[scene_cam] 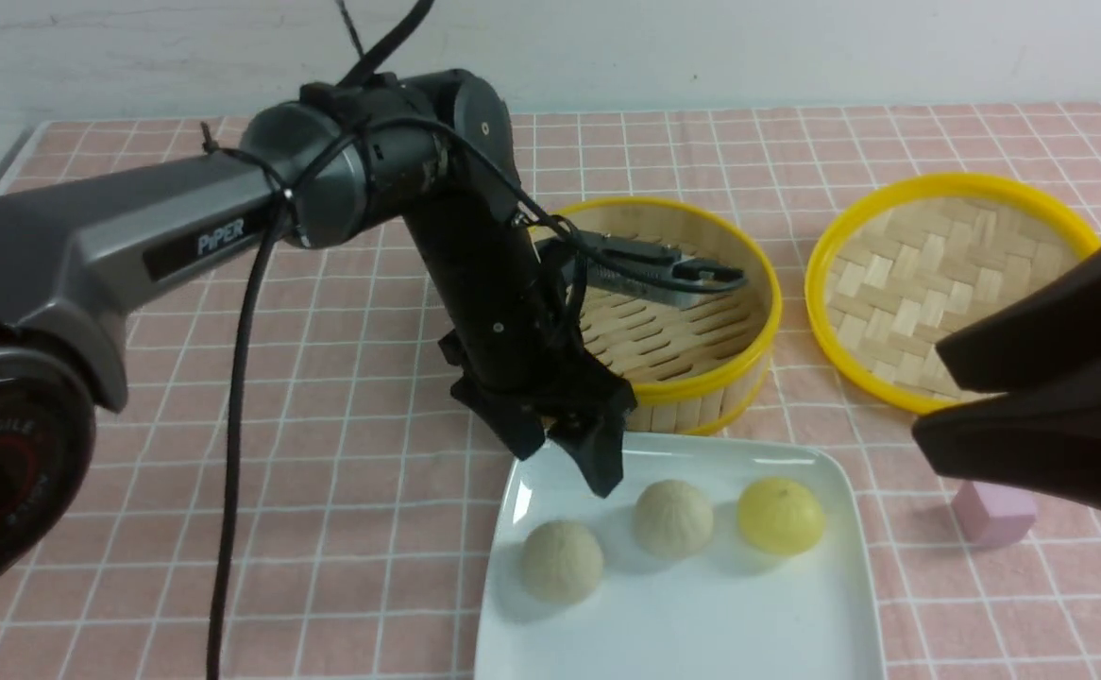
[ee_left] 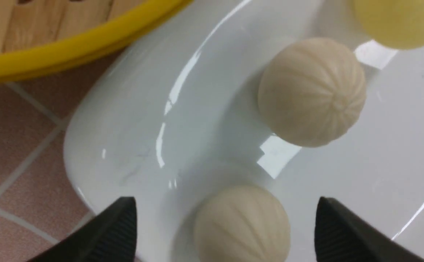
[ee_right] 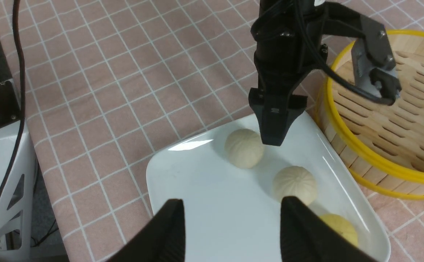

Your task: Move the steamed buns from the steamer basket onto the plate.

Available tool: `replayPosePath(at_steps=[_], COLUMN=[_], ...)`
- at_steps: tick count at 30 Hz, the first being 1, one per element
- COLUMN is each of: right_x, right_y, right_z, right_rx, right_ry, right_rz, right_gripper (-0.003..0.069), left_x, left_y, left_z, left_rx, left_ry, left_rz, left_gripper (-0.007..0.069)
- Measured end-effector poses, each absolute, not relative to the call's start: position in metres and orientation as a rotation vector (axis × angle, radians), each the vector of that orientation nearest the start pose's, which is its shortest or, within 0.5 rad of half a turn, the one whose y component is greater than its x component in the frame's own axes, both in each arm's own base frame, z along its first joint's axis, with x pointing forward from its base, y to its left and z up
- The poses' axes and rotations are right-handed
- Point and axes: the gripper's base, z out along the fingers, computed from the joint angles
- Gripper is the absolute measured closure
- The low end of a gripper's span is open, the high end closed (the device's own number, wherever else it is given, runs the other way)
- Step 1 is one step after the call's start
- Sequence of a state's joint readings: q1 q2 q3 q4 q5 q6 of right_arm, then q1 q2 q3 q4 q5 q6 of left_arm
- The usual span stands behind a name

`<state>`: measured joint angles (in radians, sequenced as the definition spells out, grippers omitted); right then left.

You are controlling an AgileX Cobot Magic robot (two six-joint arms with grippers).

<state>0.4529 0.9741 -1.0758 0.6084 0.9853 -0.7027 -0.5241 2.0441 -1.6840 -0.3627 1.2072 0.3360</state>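
All three steamed buns lie on the white plate (scene_cam: pixel 683 623): a beige one (scene_cam: pixel 562 561) at its left, a beige one (scene_cam: pixel 672 518) in the middle and the yellow one (scene_cam: pixel 781 515) at its right. The steamer basket (scene_cam: pixel 766 283) stands just behind the plate and holds no buns. My left gripper (scene_cam: pixel 565 455) is open and empty, and hovers over the plate's far left corner, above the left bun (ee_left: pixel 241 225). My right gripper (scene_cam: pixel 928 397) is open and empty at the right, above the table beside the plate. In the right wrist view its open jaws (ee_right: pixel 232 203) frame the plate (ee_right: pixel 197 189).
The shallow woven lid (scene_cam: pixel 947 283) lies to the right of the basket. A small pink cube (scene_cam: pixel 992 513) sits to the right of the plate, under my right gripper. A black cable (scene_cam: pixel 229 472) hangs from the left arm. A white stand (ee_right: pixel 1 174) is off the table's edge.
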Motion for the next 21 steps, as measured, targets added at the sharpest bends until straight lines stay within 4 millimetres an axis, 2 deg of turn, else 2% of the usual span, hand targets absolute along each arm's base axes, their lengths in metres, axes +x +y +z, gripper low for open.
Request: replayPosePath(at_steps=[3, 5, 6, 8, 9, 11, 12, 13, 14, 15, 17, 18, 21], right_x=[0.14, 0.14, 0.14, 0.14, 0.14, 0.142, 0.142, 0.144, 0.145, 0.146, 0.151, 0.151, 0.152], right_y=[0.116, 0.116, 0.116, 0.116, 0.116, 0.116, 0.116, 0.116, 0.116, 0.116, 0.115, 0.115, 0.109], right_z=[0.395, 0.395, 0.395, 0.395, 0.396, 0.397, 0.397, 0.399, 0.399, 0.4, 0.404, 0.405, 0.416], right_rx=[-1.099, -1.099, -1.099, -1.095, -1.092, -1.077, -1.075, -1.05, -1.041, -1.034, -0.984, -0.976, -0.899], right_ry=[1.959, 1.959, 1.959, 1.956, 1.954, 1.943, 1.941, 1.922, 1.915, 1.91, 1.868, 1.859, 1.764], right_rz=[0.625, 0.625, 0.625, 0.624, 0.622, 0.616, 0.615, 0.6, 0.593, 0.59, 0.554, 0.546, 0.471], right_gripper=[0.029, 0.029, 0.029, 0.029, 0.029, 0.029, 0.029, 0.029, 0.029, 0.029, 0.029, 0.029, 0.029], left_x=[0.352, 0.353, 0.354, 0.354, 0.353, 0.349, 0.35, 0.345, 0.342, 0.34, 0.326, 0.324, 0.302], left_y=[-0.237, -0.236, -0.235, -0.229, -0.227, -0.219, -0.219, -0.211, -0.208, -0.206, -0.192, -0.19, -0.171], left_z=[0.244, 0.264, 0.266, 0.306, 0.317, 0.352, 0.353, 0.381, 0.395, 0.4, 0.438, 0.443, 0.479], left_rx=[1.086, 1.075, 1.073, 1.022, 1.0, 0.932, 0.931, 0.864, 0.83, 0.815, 0.722, 0.712, 0.639], left_ry=[2.777, 2.723, 2.717, 2.626, 2.604, 2.52, 2.514, 2.444, 2.404, 2.394, 2.299, 2.286, 2.184], left_rz=[-0.528, -0.497, -0.487, -0.413, -0.398, -0.338, -0.332, -0.299, -0.282, -0.283, -0.256, -0.25, -0.209], left_gripper=[-0.0039, -0.0027, -0.0024, 0.001, 0.002, 0.0043, 0.0043, 0.0053, 0.0054, 0.0055, 0.0057, 0.0057, 0.0057])
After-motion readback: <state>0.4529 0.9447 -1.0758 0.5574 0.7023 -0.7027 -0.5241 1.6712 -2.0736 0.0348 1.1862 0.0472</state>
